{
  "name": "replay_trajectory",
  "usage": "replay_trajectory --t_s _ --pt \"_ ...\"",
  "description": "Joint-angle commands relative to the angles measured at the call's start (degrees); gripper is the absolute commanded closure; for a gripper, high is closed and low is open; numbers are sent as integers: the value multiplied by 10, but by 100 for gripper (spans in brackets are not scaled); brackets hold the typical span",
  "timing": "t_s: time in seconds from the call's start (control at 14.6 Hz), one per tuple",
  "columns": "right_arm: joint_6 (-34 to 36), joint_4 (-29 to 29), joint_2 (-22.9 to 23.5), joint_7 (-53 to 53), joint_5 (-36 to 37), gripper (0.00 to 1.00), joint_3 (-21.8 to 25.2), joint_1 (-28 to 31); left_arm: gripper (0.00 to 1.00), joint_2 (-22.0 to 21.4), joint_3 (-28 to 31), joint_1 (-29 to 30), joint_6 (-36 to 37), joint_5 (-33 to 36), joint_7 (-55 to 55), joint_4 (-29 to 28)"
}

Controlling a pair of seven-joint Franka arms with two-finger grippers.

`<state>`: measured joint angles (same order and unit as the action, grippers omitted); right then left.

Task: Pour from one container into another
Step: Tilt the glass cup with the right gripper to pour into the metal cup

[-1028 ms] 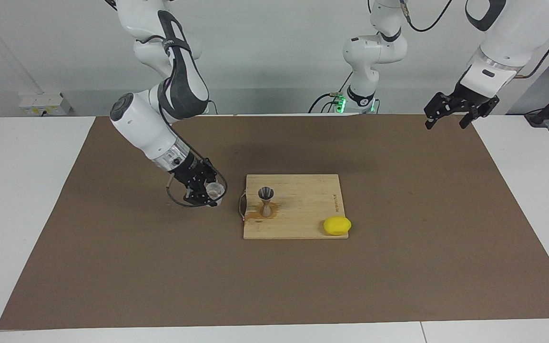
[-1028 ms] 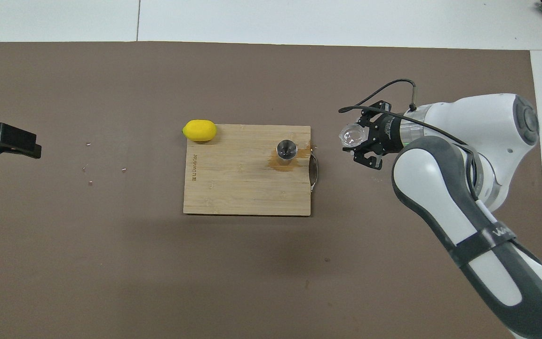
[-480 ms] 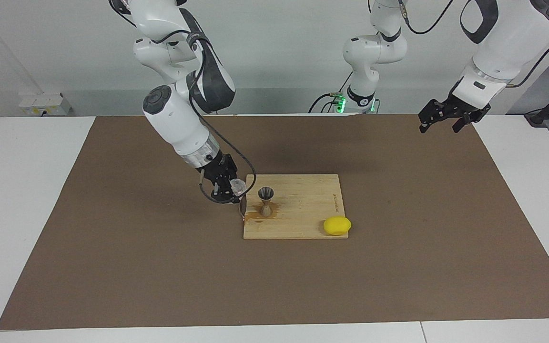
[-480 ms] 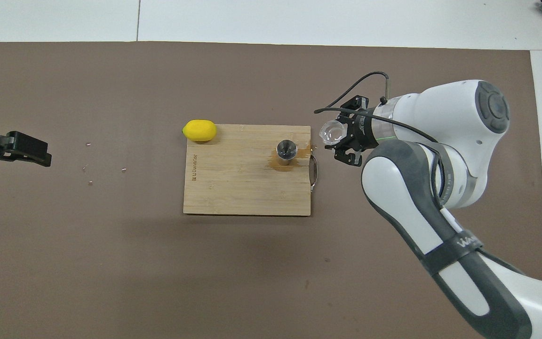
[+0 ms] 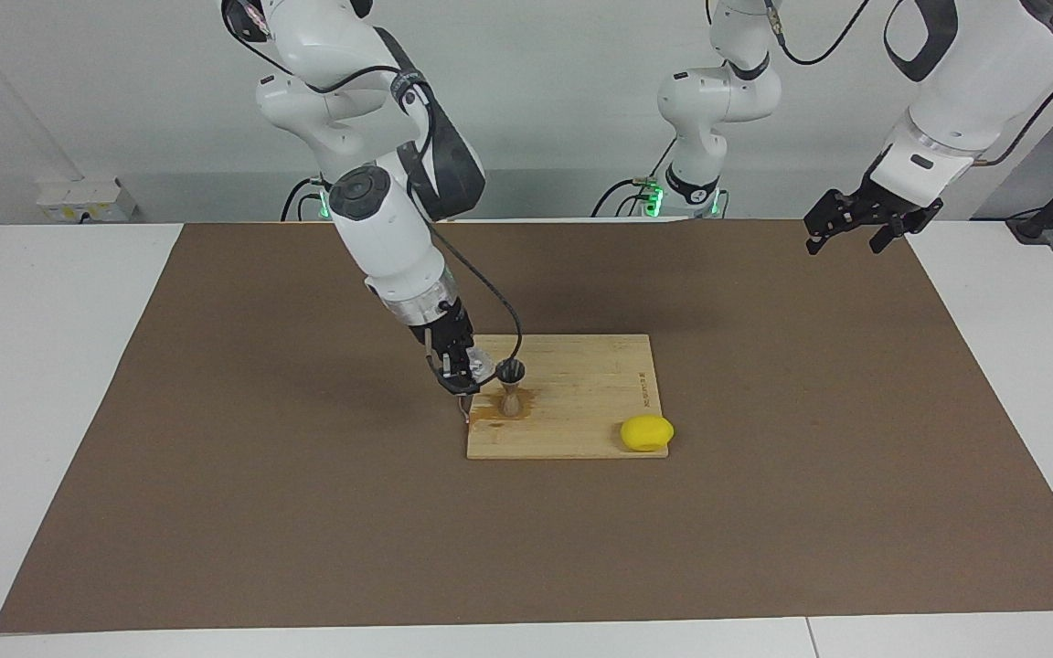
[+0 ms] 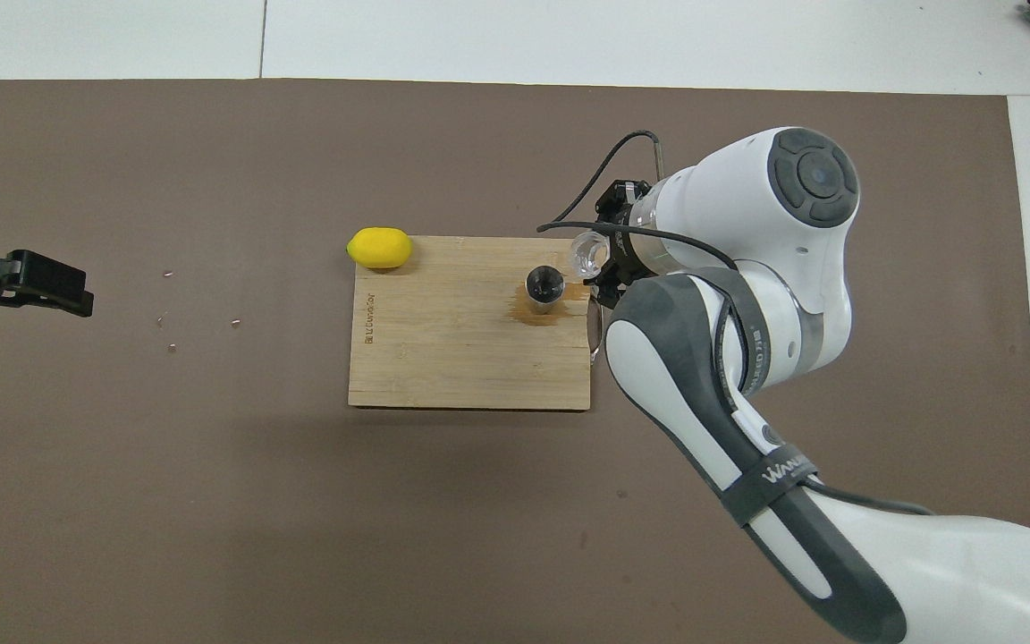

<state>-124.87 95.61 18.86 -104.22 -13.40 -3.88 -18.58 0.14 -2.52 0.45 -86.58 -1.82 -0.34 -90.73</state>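
A small silvery metal jigger stands upright on a wooden cutting board, near the board's handle end, with a wet brown stain around its base. My right gripper is shut on a small clear glass tumbler. It holds the tumbler tilted, just beside the jigger's rim and over the board's edge. My left gripper hangs open and holds nothing, raised over the mat's edge at the left arm's end.
A yellow lemon lies at the board's corner toward the left arm's end. A metal handle sticks out of the board under my right arm. Tiny scraps dot the brown mat.
My right arm has carried the glass tumbler from over the bare mat to the board's edge, right beside the jigger. The left arm has barely shifted.
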Motion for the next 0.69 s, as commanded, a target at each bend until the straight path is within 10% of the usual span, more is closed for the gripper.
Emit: replay_trajectory --t_s 0.0,0.62 --pt "16 -29 14 -21 33 95 1 -2 0 -16 0 10 -15 -6 2 -21" --pt "24 -30 24 -29 103 94 1 -23 0 -9 -18 22 -17 -2 4 -9"
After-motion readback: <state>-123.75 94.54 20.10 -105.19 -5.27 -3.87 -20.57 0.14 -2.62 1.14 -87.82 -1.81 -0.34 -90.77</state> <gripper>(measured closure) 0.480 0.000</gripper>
